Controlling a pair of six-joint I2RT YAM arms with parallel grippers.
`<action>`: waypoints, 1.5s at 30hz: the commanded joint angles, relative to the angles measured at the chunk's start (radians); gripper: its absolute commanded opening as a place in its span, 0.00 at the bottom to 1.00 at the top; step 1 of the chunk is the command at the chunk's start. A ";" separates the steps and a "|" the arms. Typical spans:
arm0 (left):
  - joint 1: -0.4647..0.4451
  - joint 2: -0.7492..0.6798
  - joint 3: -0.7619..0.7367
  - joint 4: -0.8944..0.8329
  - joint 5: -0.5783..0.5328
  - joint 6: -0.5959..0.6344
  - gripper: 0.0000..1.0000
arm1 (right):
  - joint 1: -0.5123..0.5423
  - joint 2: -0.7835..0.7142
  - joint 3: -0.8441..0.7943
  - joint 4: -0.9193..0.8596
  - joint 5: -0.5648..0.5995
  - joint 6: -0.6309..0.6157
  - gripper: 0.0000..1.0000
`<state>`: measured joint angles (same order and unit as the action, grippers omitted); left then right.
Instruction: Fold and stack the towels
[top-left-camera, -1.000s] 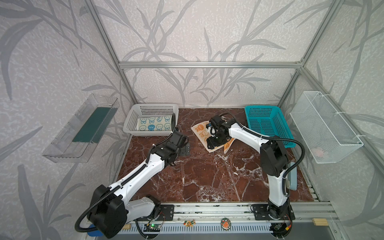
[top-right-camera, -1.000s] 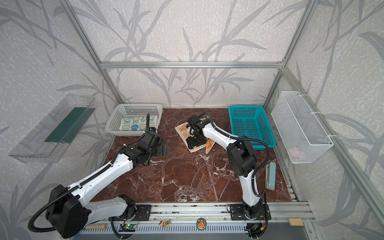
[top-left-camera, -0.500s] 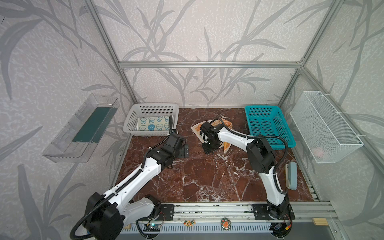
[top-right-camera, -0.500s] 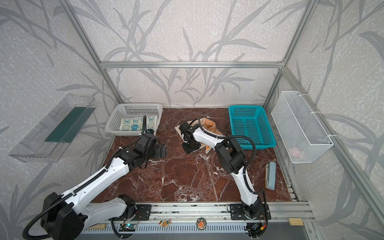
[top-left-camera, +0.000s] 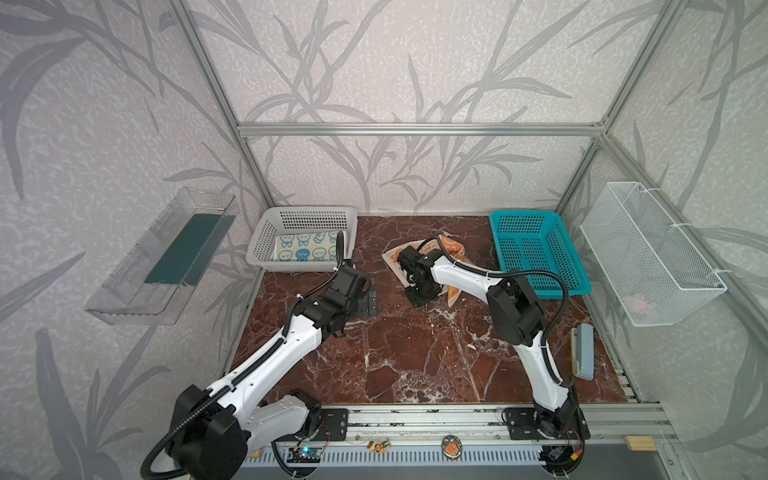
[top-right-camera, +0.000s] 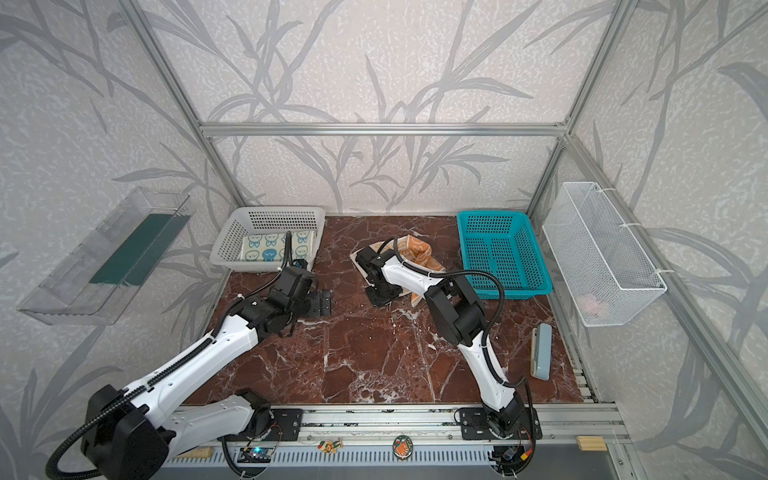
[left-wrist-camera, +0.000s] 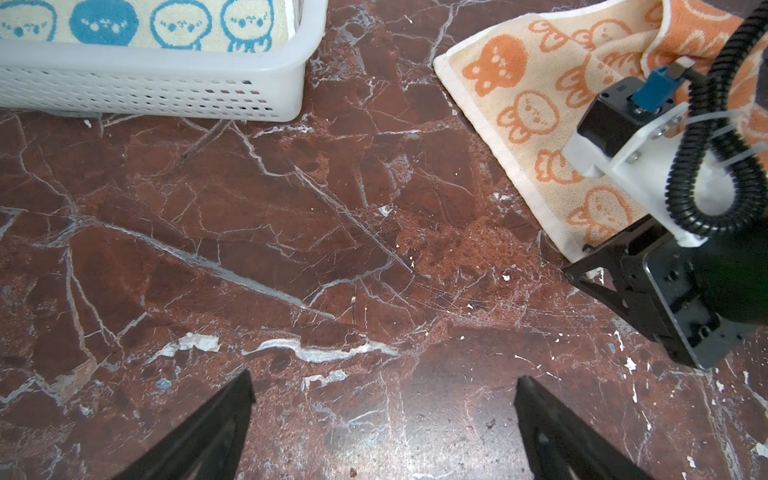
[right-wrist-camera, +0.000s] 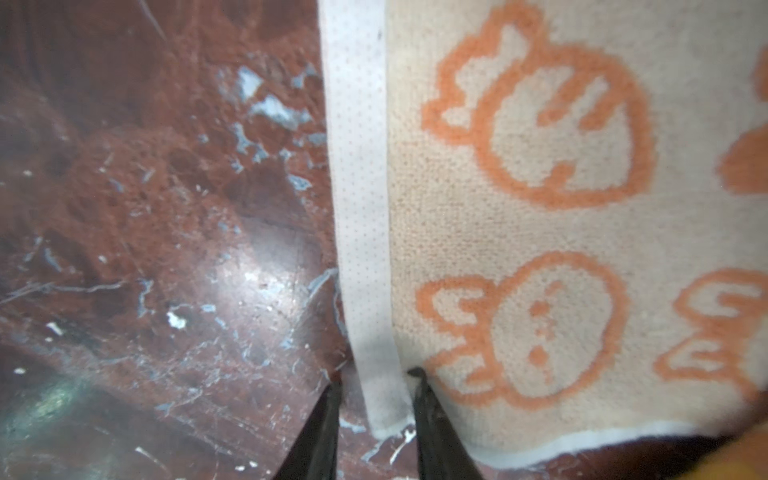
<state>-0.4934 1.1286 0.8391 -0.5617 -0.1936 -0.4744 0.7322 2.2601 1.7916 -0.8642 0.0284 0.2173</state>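
Terry towel (right-wrist-camera: 540, 208): right hand (right-wrist-camera: 376, 380), narrowly parted, straddles its smooth white hem, grip unclear; left hand (left-wrist-camera: 384, 378) gapes wide above veined bench (left-wrist-camera: 249, 228).

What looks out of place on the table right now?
The orange towel lies skewed to the table edges, its far part bunched up rather than flat. The marble tabletop shows white chips and scratches. A grey-blue block lies loose near the right edge. Nothing spilled.
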 joint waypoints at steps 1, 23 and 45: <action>0.007 -0.006 -0.011 0.002 -0.001 -0.022 0.99 | -0.002 0.055 -0.003 -0.032 0.056 0.009 0.23; 0.009 0.153 0.056 0.049 0.167 -0.054 0.99 | -0.038 -0.227 -0.383 0.043 0.033 -0.008 0.00; -0.071 0.704 0.386 -0.003 0.359 0.066 0.86 | -0.204 -0.438 -0.651 0.142 -0.047 -0.010 0.00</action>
<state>-0.5556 1.8095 1.1889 -0.5293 0.1940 -0.4347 0.5282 1.8442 1.1606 -0.7044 -0.0021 0.2115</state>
